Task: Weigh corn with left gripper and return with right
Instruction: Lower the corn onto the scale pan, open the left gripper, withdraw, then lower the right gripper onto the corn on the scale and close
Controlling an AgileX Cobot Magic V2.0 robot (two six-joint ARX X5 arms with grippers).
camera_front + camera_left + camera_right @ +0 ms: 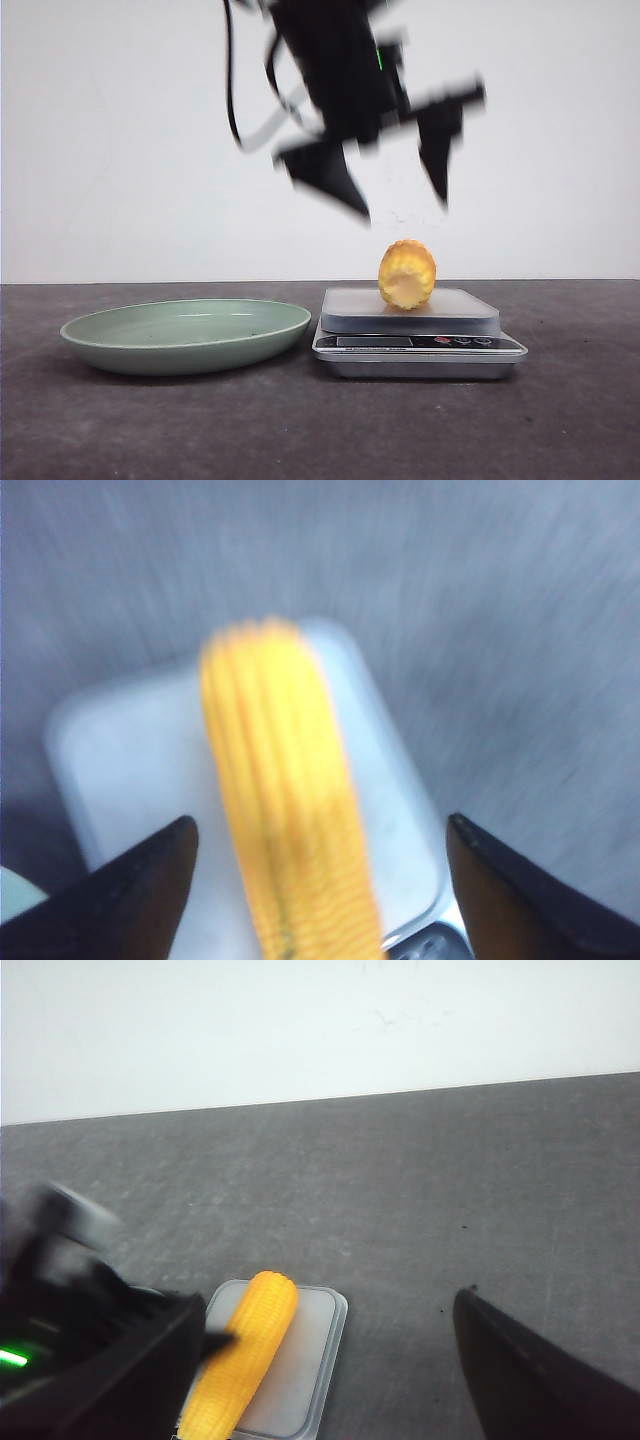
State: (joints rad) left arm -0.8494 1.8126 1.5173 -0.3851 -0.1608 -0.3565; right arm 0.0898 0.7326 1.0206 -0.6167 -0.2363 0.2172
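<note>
The corn [407, 274] lies on the scale's platform, its round cut end facing the front camera. My left gripper [404, 208] hovers blurred just above it, open, fingers wide and clear of the cob. In the left wrist view the corn [280, 800] runs between the spread fingers of the left gripper [320, 825] without touching them. The right gripper [325, 1390] is open and empty, well back from the corn [245, 1350]. It does not show in the front view.
A silver kitchen scale [420, 345] with a pale platform [305, 1360] stands right of centre on the dark table. A pale green shallow plate [185, 335] sits just to its left. The blurred left arm [60, 1310] crosses the right wrist view beside the scale.
</note>
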